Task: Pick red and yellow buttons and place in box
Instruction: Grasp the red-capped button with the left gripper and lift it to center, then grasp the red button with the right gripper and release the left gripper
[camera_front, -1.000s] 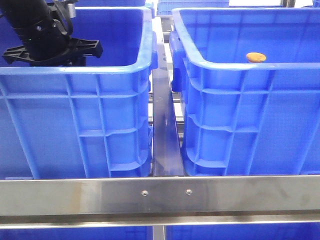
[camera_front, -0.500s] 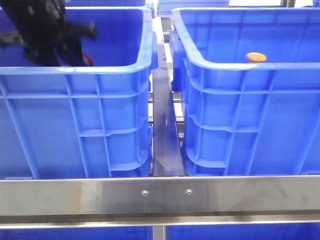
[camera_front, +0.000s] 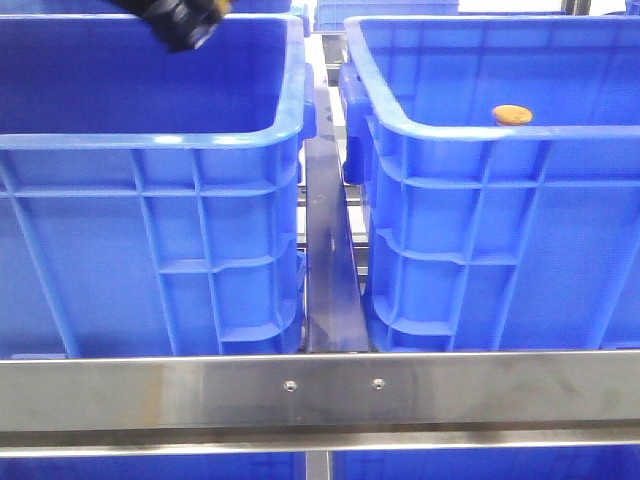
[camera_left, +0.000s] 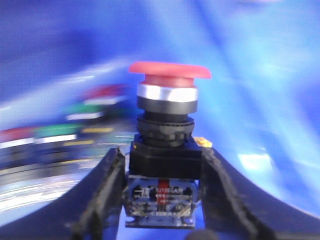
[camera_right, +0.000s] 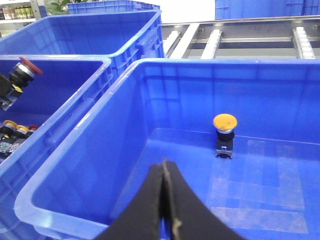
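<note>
Left gripper (camera_left: 162, 200) has its fingers (camera_left: 102, 195) clamped on the black body of the red button (camera_left: 167, 75), cap pointing away from the wrist. In the front view only a dark bit of that arm (camera_front: 180, 22) shows, up around 11 o'clock over the far rim of the left-hand crate (camera_front: 150, 230). From the right wrist view you can see the red button hanging above that crate's inside, and a few more buttons (camera_right: 15, 131) with yellow and red caps lying on its floor.

The yellow button (camera_right: 224, 131) stands upright on the floor of the right-hand box (camera_right: 150, 115), close to its far wall. In the front view its cap just peeks over the near rim at about 2 o'clock.

Right gripper (camera_right: 166, 210) hangs over the near side of that box with its fingers pressed together, nothing between them, well apart from the yellow button.

A metal rail (camera_front: 320, 390) runs across the front at 6 o'clock, and roller tracks (camera_right: 250, 42) sit behind the crates.
</note>
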